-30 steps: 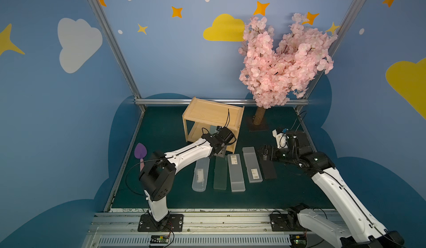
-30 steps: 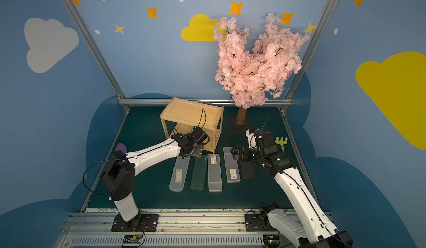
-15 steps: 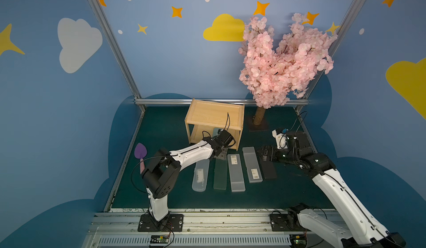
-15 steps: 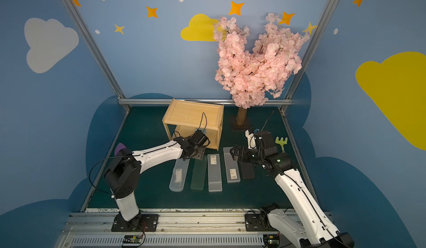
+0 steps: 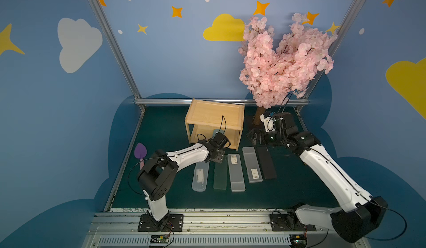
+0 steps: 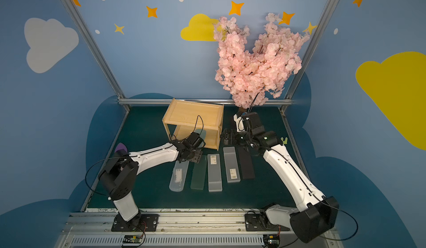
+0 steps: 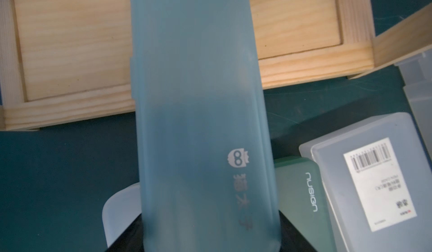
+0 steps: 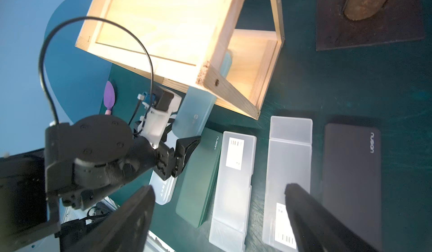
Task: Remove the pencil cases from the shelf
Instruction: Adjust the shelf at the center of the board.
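Note:
The wooden shelf (image 5: pixel 214 116) stands at the back of the green mat. A light blue pencil case (image 7: pixel 198 122) sticks out of its lower tier toward the front, one end still under the top board (image 8: pixel 194 115). My left gripper (image 5: pixel 217 156) is shut on the case's near end. Five more pencil cases lie side by side on the mat: clear (image 5: pixel 200 174), dark green (image 5: pixel 220 174), two frosted white (image 5: pixel 235 172) (image 5: pixel 252 164), and black (image 5: pixel 266 162). My right gripper (image 5: pixel 252 137) hovers open and empty to the right of the shelf, above the row's far ends (image 8: pixel 218 192).
A pink blossom tree (image 5: pixel 283 62) rises behind the right arm on a dark base (image 8: pixel 369 16). A purple trowel (image 5: pixel 140 152) lies by the left rail. A green toy rake (image 6: pixel 284 140) lies at the right edge. A metal frame (image 5: pixel 221 101) bounds the mat.
My left arm has moved down with the light blue case. The shelf has turned slightly and stands squarer. The right arm has moved back toward the tree and up a little.

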Robot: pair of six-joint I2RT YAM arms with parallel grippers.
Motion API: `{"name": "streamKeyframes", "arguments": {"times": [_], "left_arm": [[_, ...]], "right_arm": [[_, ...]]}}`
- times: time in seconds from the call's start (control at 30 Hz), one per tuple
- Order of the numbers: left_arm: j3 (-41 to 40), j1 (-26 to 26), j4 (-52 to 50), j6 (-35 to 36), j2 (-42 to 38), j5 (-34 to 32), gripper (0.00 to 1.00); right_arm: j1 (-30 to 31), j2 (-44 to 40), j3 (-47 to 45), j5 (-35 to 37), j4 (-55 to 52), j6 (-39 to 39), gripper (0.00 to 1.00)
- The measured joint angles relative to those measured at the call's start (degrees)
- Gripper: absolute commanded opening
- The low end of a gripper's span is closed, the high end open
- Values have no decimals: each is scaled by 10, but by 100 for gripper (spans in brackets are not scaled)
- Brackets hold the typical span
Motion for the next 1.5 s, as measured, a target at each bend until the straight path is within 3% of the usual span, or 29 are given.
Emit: {"name": "streamKeyframes", "arguments": {"times": [0.2,0.57,0.87,1.0,1.03,1.5], "left_arm": [[-10,8,13,14,-15,13,69],[-17,21,9,20,-59,20,69],[-22,21,-15,20,-118,23,69],[-22,21,-29,20,-130,24,69],[-23,21,-33,20,-133,24,69],[-122,21,-114,-24,-312,22,69]], "right_arm": [[8,111,84,-9,3,5,52],[21,241,227,10,-43,5,51],[24,272,248,33,-67,5,49],[26,281,268,42,-79,10,18],[26,283,273,41,-82,15,15],[12,367,385,57,-103,10,12]]}}
